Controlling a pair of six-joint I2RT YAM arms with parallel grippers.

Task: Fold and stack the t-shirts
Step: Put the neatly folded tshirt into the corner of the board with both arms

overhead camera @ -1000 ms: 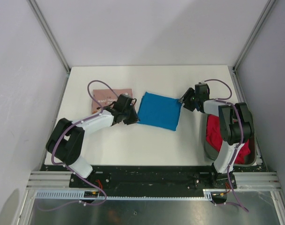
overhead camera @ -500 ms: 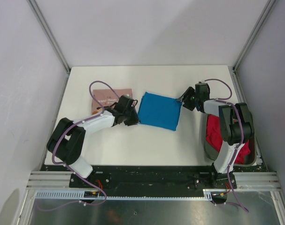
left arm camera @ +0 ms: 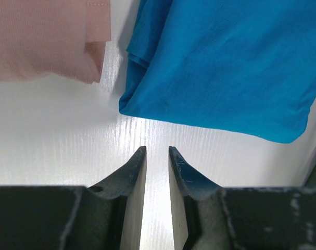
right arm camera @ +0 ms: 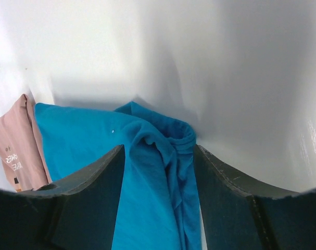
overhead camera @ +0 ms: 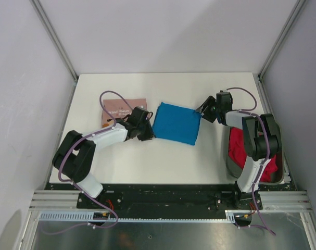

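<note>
The dusty pink t-shirt (overhead camera: pixel 121 106) lies folded flat at the left of the white tabletop (overhead camera: pixel 147 162), its printed text showing in the right wrist view at the far side of the blue cloth.

Just beside its right edge is the left end effector (overhead camera: pixel 147 130), low over the tabletop. In its own camera the two fingers stand only a narrow gap apart with bare tabletop between them, gripping nothing. They point at the near left corner of the blue t-shirt (left arm camera: pixel 225 67), short of touching it.

The blue t-shirt sits folded in the middle of the tabletop, a little askew, its left edge just beside the pink one but apart from it by a strip of white.

At its far right corner is the right end effector (overhead camera: pixel 204 110) – fingers spread wide, one on each side of a bunched fold of blue cloth, not closed on it.

Further right, the red t-shirt (overhead camera: pixel 237 150) lies crumpled in the dark grey basket (overhead camera: pixel 231 170) at the tabletop's right edge, partly hidden by the right arm.
</note>
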